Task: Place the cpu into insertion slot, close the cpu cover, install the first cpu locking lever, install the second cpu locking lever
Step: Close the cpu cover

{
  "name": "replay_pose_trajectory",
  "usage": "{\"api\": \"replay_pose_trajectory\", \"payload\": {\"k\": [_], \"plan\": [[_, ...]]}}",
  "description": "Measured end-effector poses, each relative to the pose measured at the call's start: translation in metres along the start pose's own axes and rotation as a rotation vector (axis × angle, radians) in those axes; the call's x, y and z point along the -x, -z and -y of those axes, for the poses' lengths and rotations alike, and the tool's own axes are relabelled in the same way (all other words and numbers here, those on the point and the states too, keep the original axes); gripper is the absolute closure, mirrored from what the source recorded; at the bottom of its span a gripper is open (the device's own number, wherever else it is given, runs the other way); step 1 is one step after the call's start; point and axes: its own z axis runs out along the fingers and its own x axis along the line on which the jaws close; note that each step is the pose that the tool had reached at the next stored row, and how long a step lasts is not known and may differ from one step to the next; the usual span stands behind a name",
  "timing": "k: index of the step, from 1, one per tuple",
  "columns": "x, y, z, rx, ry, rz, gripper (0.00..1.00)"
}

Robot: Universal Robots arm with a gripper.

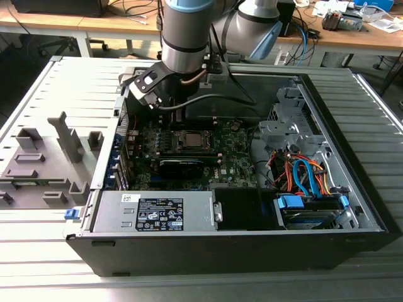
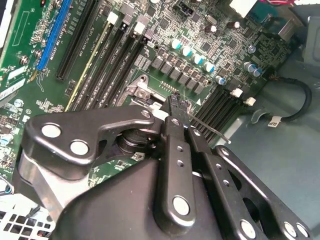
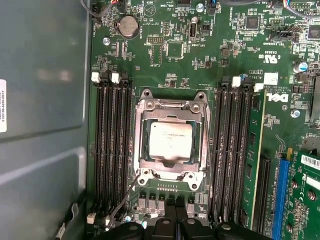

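In the exterior view, reaching down with the arm into the open computer case on the table, above the cpu. In the second wrist view, pressing the fingers together on nothing, just beside a thin locking lever. In the first wrist view, looking down on the cpu lying in the insertion slot under the lowered cpu cover, locking lever sticking out loose.

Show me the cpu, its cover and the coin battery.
cpu (image 3: 171, 141), first wrist view, centre of metal top.
cpu cover (image 3: 139, 135), first wrist view, a frame bar.
coin battery (image 3: 128, 24), first wrist view, its centre.
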Motion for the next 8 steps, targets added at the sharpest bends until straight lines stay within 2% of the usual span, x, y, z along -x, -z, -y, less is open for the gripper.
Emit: {"api": "replay_pose_trajectory", "payload": {"k": [4, 8], "plan": [[0.0008, -0.0012, 0.0007, -0.0006, 0.005, 0.0006, 0.89], [0.0015, -0.0064, 0.0, -0.0029, 0.035, 0.0045, 0.89]]}}
